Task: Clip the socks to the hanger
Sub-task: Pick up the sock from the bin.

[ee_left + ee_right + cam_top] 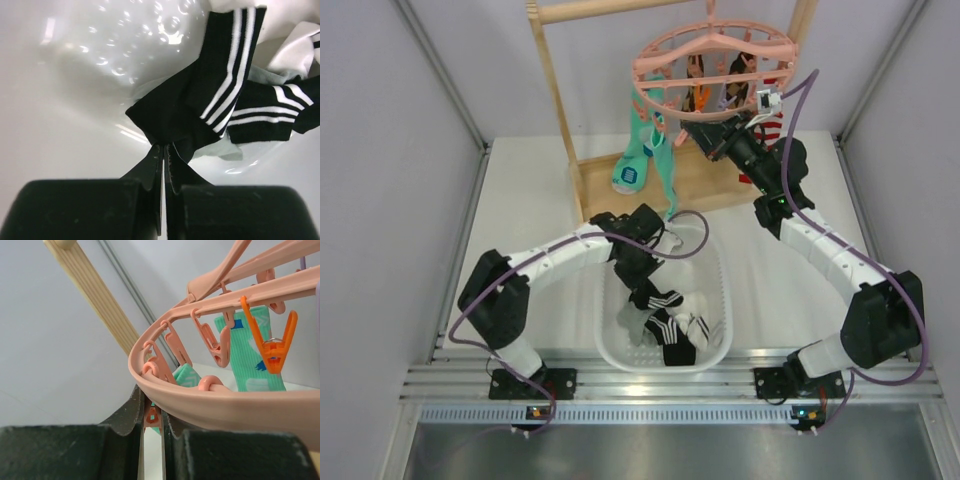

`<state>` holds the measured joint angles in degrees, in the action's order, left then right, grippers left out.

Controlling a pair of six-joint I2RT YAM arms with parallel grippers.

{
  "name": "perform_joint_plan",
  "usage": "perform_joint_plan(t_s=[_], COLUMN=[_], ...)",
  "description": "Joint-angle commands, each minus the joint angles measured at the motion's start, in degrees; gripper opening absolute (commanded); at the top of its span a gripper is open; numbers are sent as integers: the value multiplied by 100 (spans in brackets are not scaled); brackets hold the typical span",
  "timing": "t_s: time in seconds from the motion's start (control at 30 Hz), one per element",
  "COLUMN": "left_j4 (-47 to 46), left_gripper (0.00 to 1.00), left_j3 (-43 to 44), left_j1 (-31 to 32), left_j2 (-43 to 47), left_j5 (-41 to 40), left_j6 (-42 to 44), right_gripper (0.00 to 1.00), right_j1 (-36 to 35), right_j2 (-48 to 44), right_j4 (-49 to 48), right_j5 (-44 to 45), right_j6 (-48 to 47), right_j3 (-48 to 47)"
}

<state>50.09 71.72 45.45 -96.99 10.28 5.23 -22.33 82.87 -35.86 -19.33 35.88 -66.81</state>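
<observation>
A white table (540,200) between grey walls carries a white perforated plastic basket (722,290) and a light wooden rack (555,100). Only the top view shows the whole round pink hanger (672,42) up at the rack, with a teal sock (645,150) hanging from it. The left wrist view shows the grip up close. The left fingers (159,160) are fully shut, pinching the edge of a soft black sock (185,107) with white stripes. It lies inside the basket among other socks (670,325). The right fingers (137,407) stand at a narrow gap with a small pink peg (151,417) between them, under the hanger's smooth curved rim.
</observation>
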Motion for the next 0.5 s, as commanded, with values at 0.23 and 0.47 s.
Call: perform_joint_plan(t_s=[0.23, 0.47], left_j4=[-1183, -3881], left_gripper=[0, 0], left_j3=[-271, -1046], left_j1=[280, 306], left_j2=[2094, 2992], left_j5=[-2081, -2436], left_j6=[1889, 4185], right_gripper=[0, 0], right_j1=[88, 88], right_j2=[-236, -236], right_j4=[-167, -123], right_j5=[-62, -71], right_j6=[-248, -327], right_j3=[-157, -184])
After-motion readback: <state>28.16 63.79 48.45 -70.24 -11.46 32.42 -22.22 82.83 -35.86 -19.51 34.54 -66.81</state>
